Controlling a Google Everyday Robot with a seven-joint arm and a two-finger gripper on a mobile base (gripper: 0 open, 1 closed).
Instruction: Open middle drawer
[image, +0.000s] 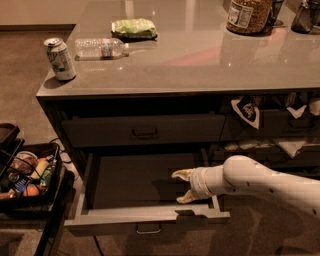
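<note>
The middle drawer (145, 216) is pulled out from the cabinet. Its plain dark grey interior shows, and its small loop handle (148, 229) sits at the centre of the flat front. My gripper (183, 186) is at the end of the white arm that comes in from the right. It hovers over the drawer's right inner side, just behind the front panel. Its two tan fingers (181, 174) are spread apart and hold nothing. The slimmer top drawer (145, 131) above is shut.
On the grey counter (200, 65) are a soda can (60, 59), a lying water bottle (100, 48), a green bag (134, 28) and a jar (248, 15). A black cart of items (27, 175) stands at the left. Open shelves with bags (247, 110) are at the right.
</note>
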